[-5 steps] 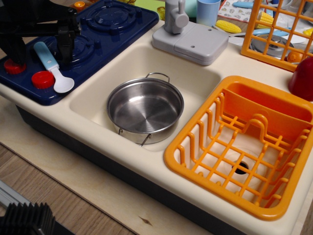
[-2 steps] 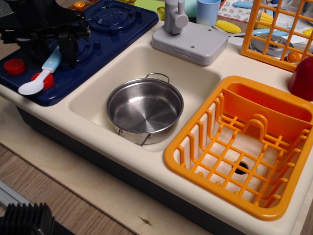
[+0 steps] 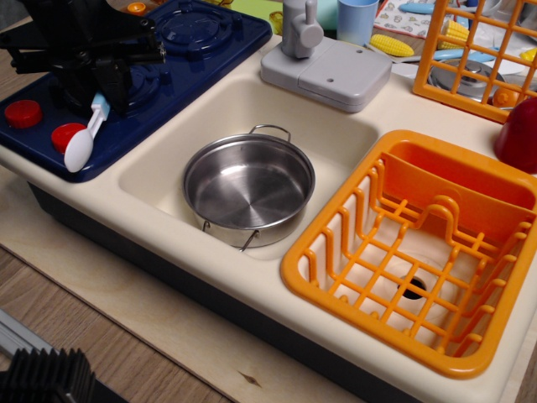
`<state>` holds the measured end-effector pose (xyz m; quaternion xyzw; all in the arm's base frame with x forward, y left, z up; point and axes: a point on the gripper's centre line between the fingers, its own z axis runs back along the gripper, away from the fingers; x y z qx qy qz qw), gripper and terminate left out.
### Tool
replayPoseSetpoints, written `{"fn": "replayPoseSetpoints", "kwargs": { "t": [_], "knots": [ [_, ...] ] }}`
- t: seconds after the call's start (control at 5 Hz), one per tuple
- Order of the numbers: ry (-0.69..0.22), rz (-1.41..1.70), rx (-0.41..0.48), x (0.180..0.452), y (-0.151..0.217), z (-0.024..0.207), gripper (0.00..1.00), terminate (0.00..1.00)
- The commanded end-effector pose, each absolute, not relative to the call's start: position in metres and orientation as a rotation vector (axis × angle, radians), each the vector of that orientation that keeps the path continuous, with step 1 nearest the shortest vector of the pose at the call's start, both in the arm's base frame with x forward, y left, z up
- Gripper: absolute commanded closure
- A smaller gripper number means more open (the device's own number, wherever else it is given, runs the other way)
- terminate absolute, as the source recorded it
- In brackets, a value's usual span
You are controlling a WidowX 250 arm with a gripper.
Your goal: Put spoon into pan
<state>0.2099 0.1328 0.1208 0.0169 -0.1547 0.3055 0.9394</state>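
The spoon [image 3: 84,138] has a light blue handle and a white bowl. It hangs tilted, bowl down and to the left, over the front of the dark blue toy stove [image 3: 180,38]. My black gripper [image 3: 102,94] is shut on the top of the spoon's handle. The round steel pan [image 3: 249,185] with two wire loop handles sits empty in the cream sink basin [image 3: 336,126], to the right of and below the gripper.
Two red knobs [image 3: 23,112] sit on the stove's front left. An orange dish rack [image 3: 419,252] fills the right side. A grey faucet block [image 3: 327,71] stands behind the sink. A blue cup [image 3: 357,18], a yellow corn cob [image 3: 392,44] and another orange rack [image 3: 478,50] stand at the back.
My gripper closed on the spoon's handle and lifted it off the stove. The spoon swung from lying flat to hanging bowl-down, and moved slightly right.
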Motion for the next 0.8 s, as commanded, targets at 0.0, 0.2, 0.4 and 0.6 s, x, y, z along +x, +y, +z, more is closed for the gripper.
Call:
{"fn": "replayPoseSetpoints", "kwargs": {
  "t": [0.0, 0.2, 0.4, 0.6],
  "knots": [
    [-0.323, 0.611, 0.099, 0.215, 0.135, 0.142, 1.0, 0.0],
    [-0.324, 0.613, 0.126, 0.222, 0.125, 0.15, 1.0, 0.0],
    [-0.311, 0.607, 0.095, 0.225, 0.126, 0.146, 1.0, 0.0],
    [-0.31, 0.605, 0.062, 0.226, 0.129, 0.134, 1.0, 0.0]
  ]
}}
